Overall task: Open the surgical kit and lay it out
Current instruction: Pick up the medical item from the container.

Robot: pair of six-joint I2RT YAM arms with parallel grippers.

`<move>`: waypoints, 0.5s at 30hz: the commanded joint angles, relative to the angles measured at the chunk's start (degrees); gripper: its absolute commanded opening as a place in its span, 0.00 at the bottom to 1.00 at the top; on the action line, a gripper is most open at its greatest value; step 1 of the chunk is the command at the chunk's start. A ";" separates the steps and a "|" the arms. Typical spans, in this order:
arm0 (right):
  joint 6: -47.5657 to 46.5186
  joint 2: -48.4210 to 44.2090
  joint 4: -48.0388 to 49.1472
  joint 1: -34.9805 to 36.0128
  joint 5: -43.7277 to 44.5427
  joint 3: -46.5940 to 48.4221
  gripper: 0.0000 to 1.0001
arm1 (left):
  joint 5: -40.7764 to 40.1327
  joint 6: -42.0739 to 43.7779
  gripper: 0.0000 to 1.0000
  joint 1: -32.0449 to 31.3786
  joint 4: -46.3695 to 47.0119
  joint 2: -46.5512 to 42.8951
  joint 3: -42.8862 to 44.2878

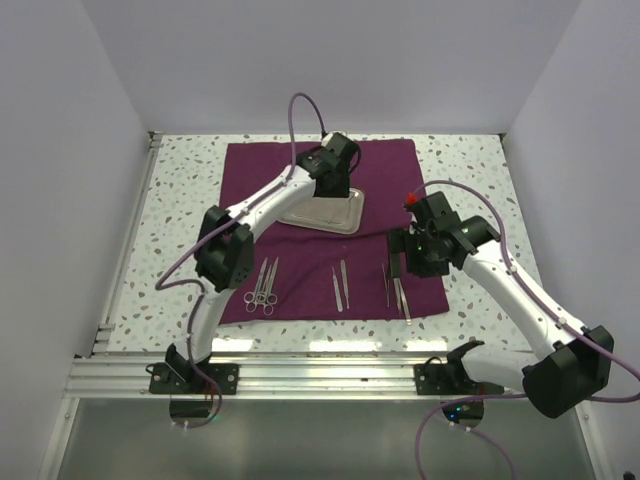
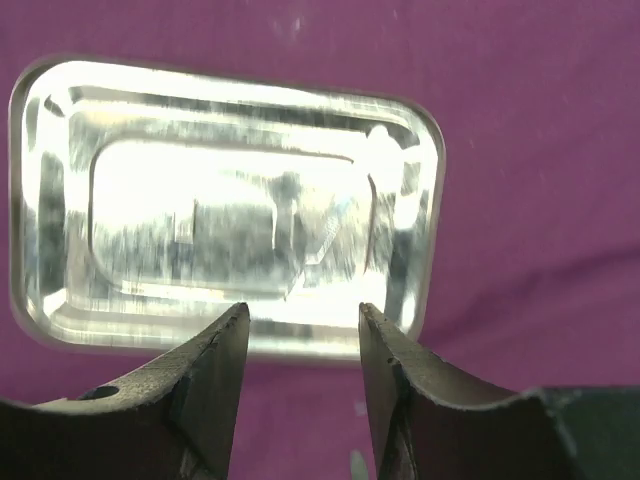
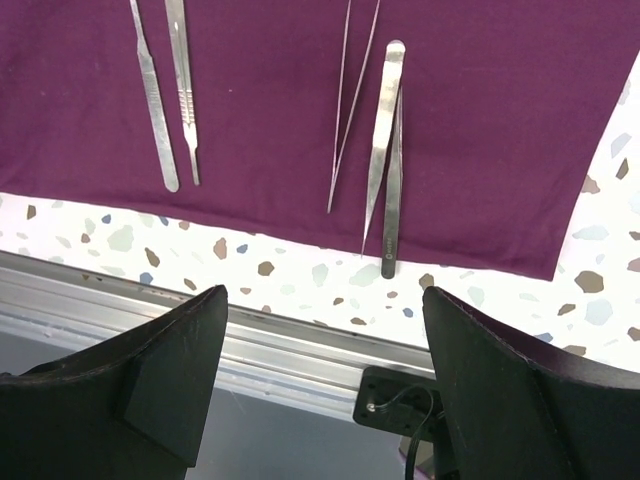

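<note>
1. Left gripper point(image 2: 302, 312): jaws apart, nothing between them. The tray point(image 2: 220, 200) lies just ahead of the tips, flat on the cloth point(image 2: 540, 150).
2. From above, the left wrist hides its own fingers and the tray's far edge (only the near part shows).
3. Right gripper point(image 3: 325, 300): jaws wide, empty. The table point(image 3: 150, 240) and its near rail show between the tips.
4. Ahead of the right tips lie tweezers point(image 3: 385, 130), a blunt end poking off the cloth's edge. A thinner pair point(image 3: 333, 190) just left is cut off at the top.
5. Further left are two flat handles point(image 3: 153, 100), tops cut off; I cannot make out any blades.
6. Ring-handled tools point(image 1: 262, 287) lie well behind the left gripper, too small to tell scissors from forceps.
</note>
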 commanded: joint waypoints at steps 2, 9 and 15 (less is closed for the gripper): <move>-0.14 0.85 -2.18 0.10 1.93 2.40 0.83 | 7.18 9.23 0.51 1.77 4.03 9.38 8.12; -0.14 3.14 -3.15 0.02 3.34 3.11 0.83 | 16.26 11.78 0.52 4.15 13.70 14.23 8.48; 0.21 5.16 -3.50 0.10 4.04 3.72 0.82 | 16.44 13.36 0.53 4.15 20.73 17.04 9.00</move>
